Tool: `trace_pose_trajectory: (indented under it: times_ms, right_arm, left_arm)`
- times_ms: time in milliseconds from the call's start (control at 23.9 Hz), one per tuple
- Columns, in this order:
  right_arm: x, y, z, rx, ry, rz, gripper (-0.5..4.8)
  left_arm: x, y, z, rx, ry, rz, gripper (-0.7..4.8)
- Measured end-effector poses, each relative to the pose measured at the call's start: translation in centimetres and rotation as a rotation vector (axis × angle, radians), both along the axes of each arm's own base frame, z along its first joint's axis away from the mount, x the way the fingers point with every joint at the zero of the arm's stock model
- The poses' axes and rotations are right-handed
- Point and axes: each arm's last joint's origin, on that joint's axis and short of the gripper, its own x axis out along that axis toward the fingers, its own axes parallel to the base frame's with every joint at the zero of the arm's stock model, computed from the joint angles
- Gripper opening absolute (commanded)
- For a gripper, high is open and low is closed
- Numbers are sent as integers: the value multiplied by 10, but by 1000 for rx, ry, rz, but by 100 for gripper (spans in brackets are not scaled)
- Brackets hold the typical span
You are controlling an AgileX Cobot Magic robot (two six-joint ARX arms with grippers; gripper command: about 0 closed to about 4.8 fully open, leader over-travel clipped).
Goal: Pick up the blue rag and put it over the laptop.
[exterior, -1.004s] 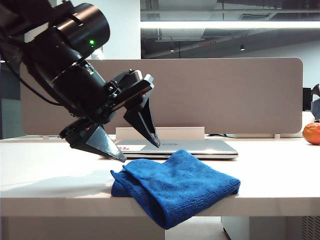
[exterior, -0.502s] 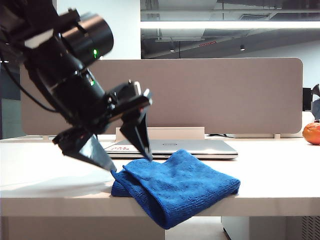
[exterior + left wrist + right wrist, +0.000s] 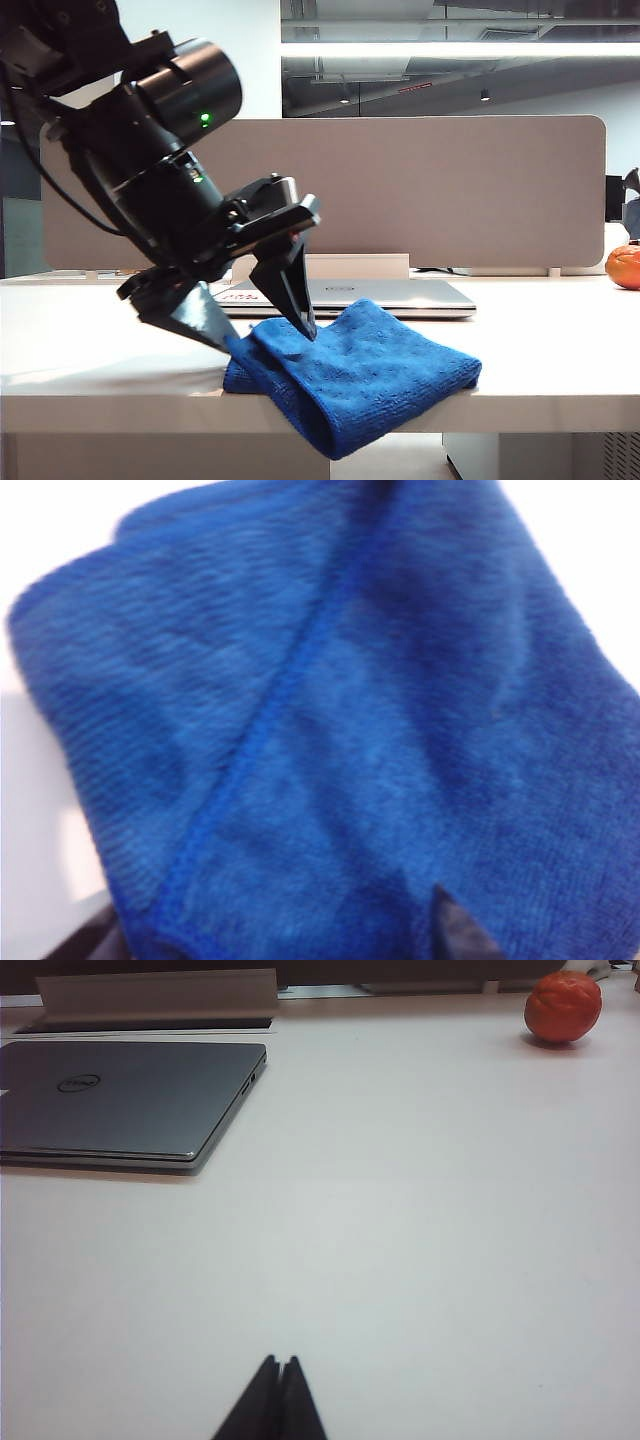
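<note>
Left end effector (image 3: pixel 270 340), black and pointed, hangs from a bulky black arm that fills the upper left of the exterior frame. Its two fingers stand wide apart and hold nothing; one fingertip (image 3: pixel 308 333) presses onto the top of the blue rag (image 3: pixel 360 375), while the other comes down at the rag's left edge, just above the white surface (image 3: pixel 100 370). In the left wrist view the blue rag (image 3: pixel 350 730) fills almost the whole frame, a stitched hem running diagonally across it, with one dark fingertip (image 3: pixel 455 930) showing at the lower edge and a dark bit at the lower left corner.

The rag lies folded in the lower centre of the exterior frame, at the front edge of the surface, with one corner drooping over that edge. Behind it, at mid-frame, the laptop (image 3: pixel 390 297) lies closed and flat, a white sticker with red print near its left end. A grey partition panel (image 3: pixel 450 190) stands behind the laptop, and an orange fruit (image 3: pixel 623 266) sits at the far right edge.

The right end effector (image 3: pixel 272 1400) shows at the bottom centre of the right wrist frame, its two dark tips pressed together and holding nothing, above bare surface. In that view the laptop (image 3: pixel 120 1100) lies at the upper left with its round logo on the lid, and the orange fruit (image 3: pixel 563 1006) at the upper right.
</note>
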Motion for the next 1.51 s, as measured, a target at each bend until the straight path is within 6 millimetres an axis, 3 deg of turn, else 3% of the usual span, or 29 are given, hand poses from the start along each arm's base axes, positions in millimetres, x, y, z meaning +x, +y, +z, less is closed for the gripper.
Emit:
trace_pose_trajectory:
  times_ms: [125,418,544,795,1129,1255,1506]
  right_arm:
    - [0,0,0,0,0,0,0]
    - [0,0,0,0,0,0,0]
    - [0,0,0,0,0,0,0]
    - [0,0,0,0,0,0,0]
    - [0,0,0,0,0,0,0]
    - [0,0,0,0,0,0,0]
    - [0,0,0,1,0,1,0]
  left_arm:
    - [-7,-13,-1,17,-39,-22,208]
    - [-6,-18,-10,39,-41,-20,89]
    - [-5,-19,-11,37,-46,-19,1]
    - [-4,-20,-11,29,-57,-18,-6]
    - [21,-41,36,-69,-189,-27,-6]
    - [34,-53,73,-111,-319,-72,-6]
    - [52,-52,111,-123,-457,-71,-6]
